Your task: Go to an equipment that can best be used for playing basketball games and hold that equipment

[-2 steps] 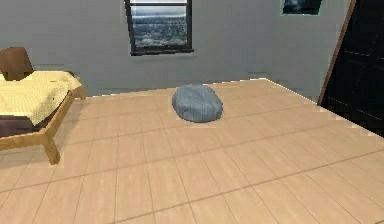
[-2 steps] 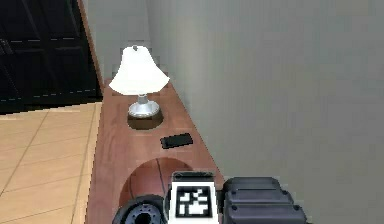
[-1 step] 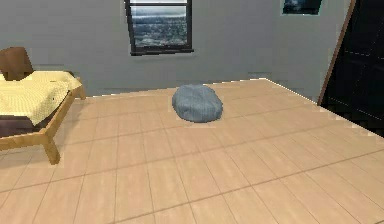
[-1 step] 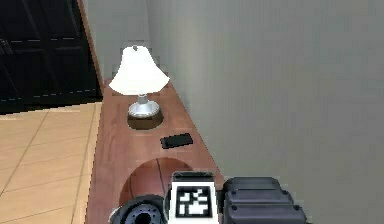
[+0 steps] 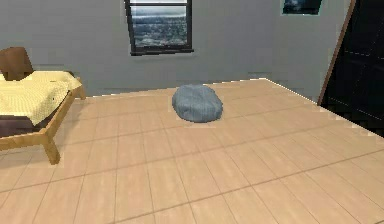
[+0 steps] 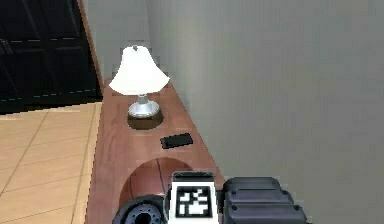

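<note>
A round reddish-brown thing [image 6: 150,183], ball-like in shape, sits on the long wooden top [image 6: 115,150] at the arm side view's bottom, its lower part hidden. Right in front of it is my gripper [image 6: 148,212], a dark body beside a white square with black marks [image 6: 195,200]. The fingers' far end is hard to make out against the round thing. I cannot tell whether the gripper holds anything, or whether it touches the round thing.
On the same top stand a white-shaded lamp [image 6: 137,78] and a small flat black thing [image 6: 177,141], against a grey wall. In the forward view lie a grey-blue cushion [image 5: 197,102], a wooden bed [image 5: 35,105] at the left, a window [image 5: 158,25] and a dark door [image 5: 360,65].
</note>
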